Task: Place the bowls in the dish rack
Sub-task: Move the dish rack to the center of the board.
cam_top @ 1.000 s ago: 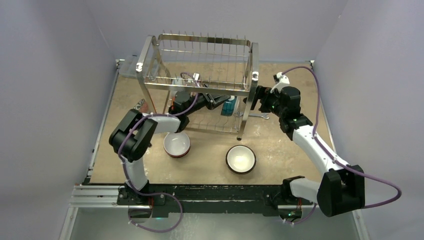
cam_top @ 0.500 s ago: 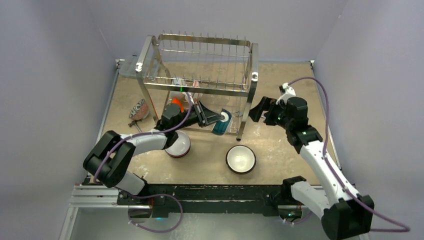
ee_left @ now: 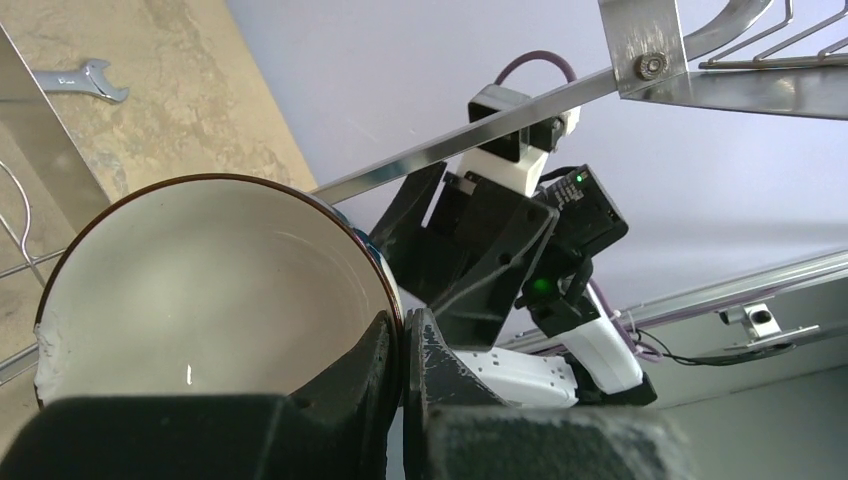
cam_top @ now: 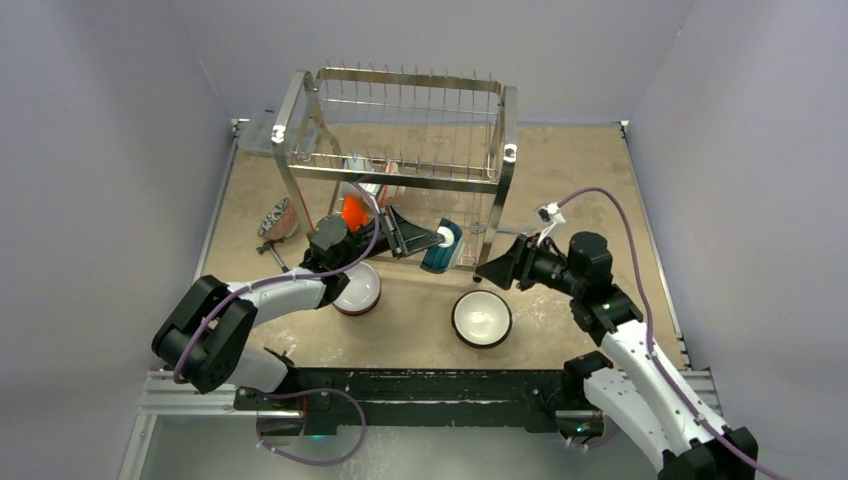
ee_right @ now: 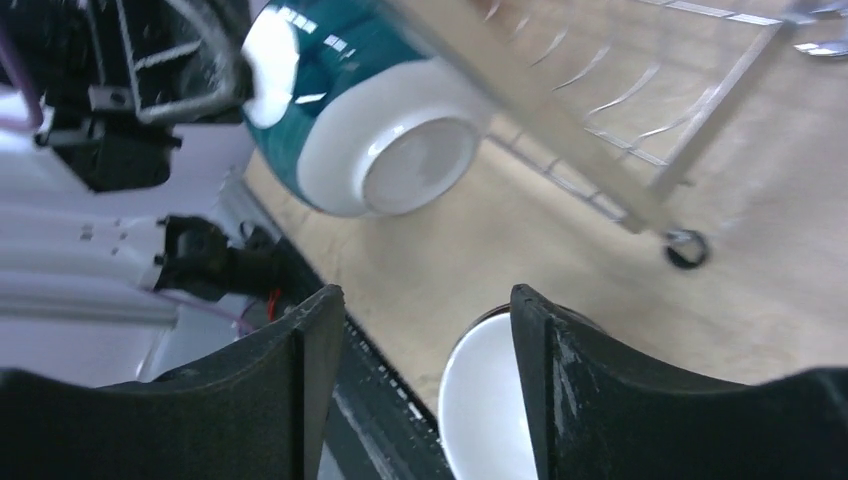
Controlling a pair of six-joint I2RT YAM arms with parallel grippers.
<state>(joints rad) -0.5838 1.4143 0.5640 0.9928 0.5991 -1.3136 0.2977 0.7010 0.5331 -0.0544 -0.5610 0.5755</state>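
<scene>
My left gripper (cam_top: 424,240) is shut on the rim of a teal bowl (cam_top: 443,247) with a white inside (ee_left: 210,290), held tilted at the front right of the dish rack's (cam_top: 400,120) lower tier. In the left wrist view the gripper (ee_left: 405,335) pinches that rim. An orange bowl (cam_top: 354,211) stands in the lower tier. Two white-inside bowls sit on the table: one (cam_top: 353,288) under the left arm, one (cam_top: 482,318) in front. My right gripper (cam_top: 492,270) is open just above the front bowl (ee_right: 490,400), which shows between its fingers (ee_right: 425,300).
A patterned bowl (cam_top: 275,218) lies on its side left of the rack. A clear plastic box (cam_top: 255,135) sits at the back left corner. A wrench (ee_left: 90,80) lies on the table by the rack's right end. The rack's front right leg (ee_right: 685,246) stands near my right gripper.
The left gripper has brought the teal bowl from inside the lower tier toward its front right edge. The right arm swung back from the rack's end toward the front bowl, its jaws narrowing.
</scene>
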